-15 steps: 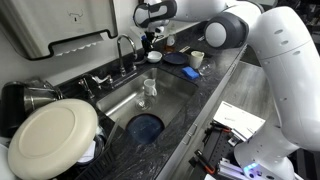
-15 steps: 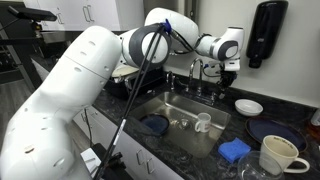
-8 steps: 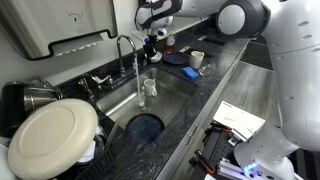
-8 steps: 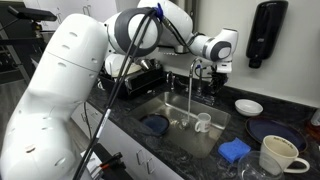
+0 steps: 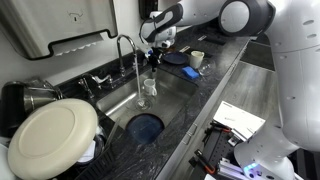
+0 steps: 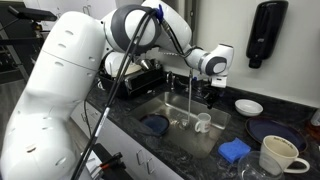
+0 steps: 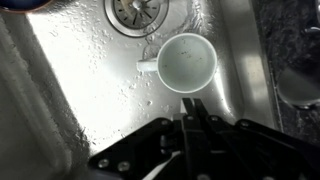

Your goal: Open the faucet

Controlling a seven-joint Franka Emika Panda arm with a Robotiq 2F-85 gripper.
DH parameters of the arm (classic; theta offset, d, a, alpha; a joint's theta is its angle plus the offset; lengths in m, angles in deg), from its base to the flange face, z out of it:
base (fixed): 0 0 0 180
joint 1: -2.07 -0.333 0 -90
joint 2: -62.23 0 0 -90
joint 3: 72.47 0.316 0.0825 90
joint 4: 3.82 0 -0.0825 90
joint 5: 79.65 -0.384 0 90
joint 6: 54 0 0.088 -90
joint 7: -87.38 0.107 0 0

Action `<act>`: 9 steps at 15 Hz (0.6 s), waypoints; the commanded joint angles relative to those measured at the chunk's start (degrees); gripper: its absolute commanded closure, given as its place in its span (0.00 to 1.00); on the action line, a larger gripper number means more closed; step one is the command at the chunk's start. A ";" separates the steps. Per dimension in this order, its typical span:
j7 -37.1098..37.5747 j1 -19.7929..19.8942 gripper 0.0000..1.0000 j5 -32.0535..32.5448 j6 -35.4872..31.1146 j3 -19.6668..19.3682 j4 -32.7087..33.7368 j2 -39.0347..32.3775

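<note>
"Where's the faucet (image 5: 119,50)?"

"On the back edge of the sink (image 5: 175,95). In an exterior view it rises at about 11 o'clock from the white cup (image 5: 148,88) in the basin. A thin stream (image 5: 137,75) of water drops from its arched spout and lands just beside that cup."

"And the gripper (image 5: 152,62)?"

"It hangs over the basin, near the spout, at roughly the faucet's 3 o'clock. In the wrist view the gripper (image 7: 193,103) has its fingers pressed together with nothing between them. The white cup (image 7: 187,60) sits at its 12 o'clock, and the drain (image 7: 137,10) is at the cup's 11 o'clock."

"Anything else down there?"

"A blue plate (image 5: 147,127) lies in the sink at the cup's 6 o'clock. A big white plate (image 5: 52,140) stands off at 8 o'clock."
</note>
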 commanded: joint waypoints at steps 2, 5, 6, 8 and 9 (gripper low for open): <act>-2.81 -0.65 0.98 3.47 -8.76 -1.84 -7.68 5.12; -7.92 0.94 0.98 5.03 -6.74 -1.78 -8.88 6.97; -10.29 1.58 0.98 4.82 -6.40 -1.66 -9.07 7.56; -15.81 2.93 0.98 3.99 -5.82 -1.37 -9.40 8.78; -18.51 3.57 0.98 3.57 -5.40 -1.29 -9.43 9.46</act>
